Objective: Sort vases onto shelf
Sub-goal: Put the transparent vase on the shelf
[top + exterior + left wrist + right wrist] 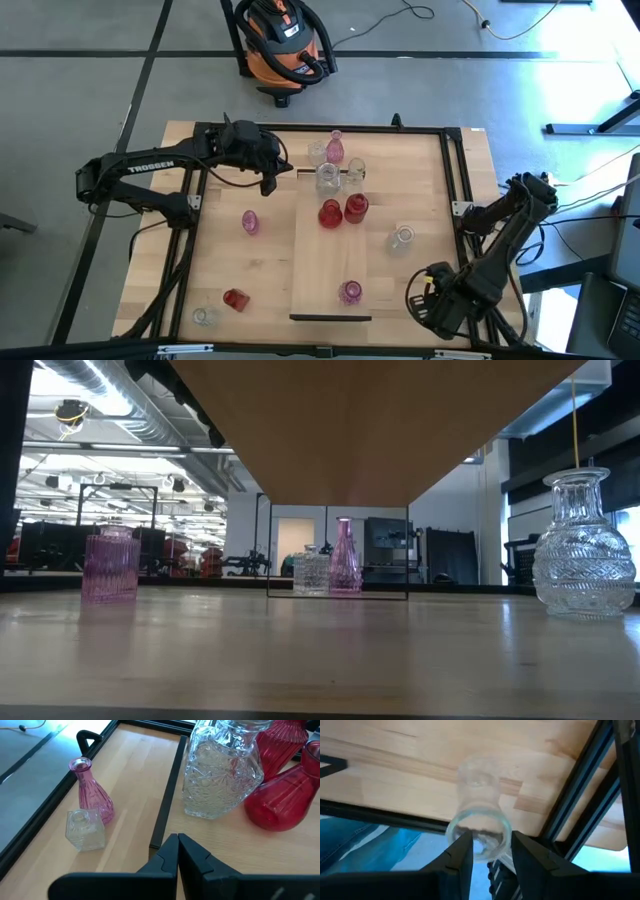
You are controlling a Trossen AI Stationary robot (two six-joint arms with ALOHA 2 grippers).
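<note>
Here, a clear glass vase [479,817] sits clamped between the fingers [462,852] of the right pincer [432,292] at the tabletop's [230,250] near right corner, beside the black frame. On the shelf [325,265] — a pale plank lying lengthwise down the middle — stand a cut-glass vase [327,178], two deep red vases [343,211] and, near its front end, a pink vase [349,292]. A pink bottle vase [335,146] and small clear one [318,152] stand just off its far end. The left pincer [268,172], fingers pressed together and empty, hovers beside the shelf's far end — near the cut-glass vase
</note>
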